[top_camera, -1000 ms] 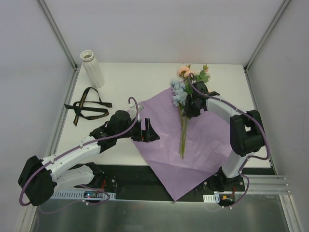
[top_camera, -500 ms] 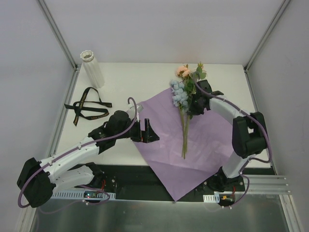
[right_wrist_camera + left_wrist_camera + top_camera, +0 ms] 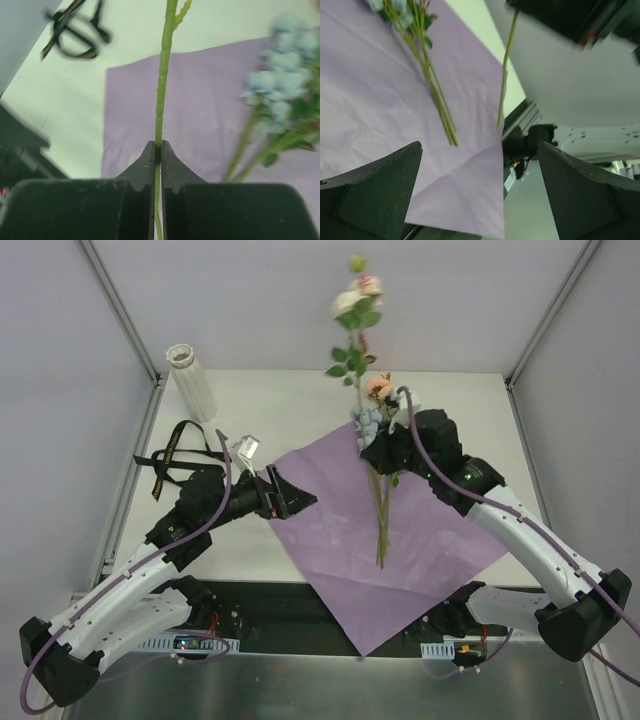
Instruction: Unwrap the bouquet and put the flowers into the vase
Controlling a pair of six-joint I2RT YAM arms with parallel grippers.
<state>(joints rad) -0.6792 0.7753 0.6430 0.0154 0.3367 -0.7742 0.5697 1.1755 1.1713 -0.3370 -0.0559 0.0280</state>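
The bouquet lies unwrapped, its purple paper (image 3: 330, 530) spread flat on the table. Blue and peach flowers (image 3: 378, 502) rest on the sheet, stems toward me. My right gripper (image 3: 378, 448) is shut on one long rose stem (image 3: 161, 95) and holds it upright, so its pale bloom (image 3: 356, 295) stands high above the table. The right wrist view shows the jaws pinching that stem at the right gripper (image 3: 158, 147). My left gripper (image 3: 290, 495) hovers open over the paper's left edge, nothing between its fingers (image 3: 375, 185). The white ribbed vase (image 3: 191, 380) stands at the far left corner.
The black ribbon (image 3: 178, 458) lies loose on the table between the vase and my left arm. The paper's near corner (image 3: 365, 640) hangs over the table's front edge. Frame posts and white walls enclose the table on both sides.
My right gripper has shut on a rose stem and lifted it up out of the bunch, the arm stretching forward. The left gripper has drawn back a little to the left and opened slightly wider.
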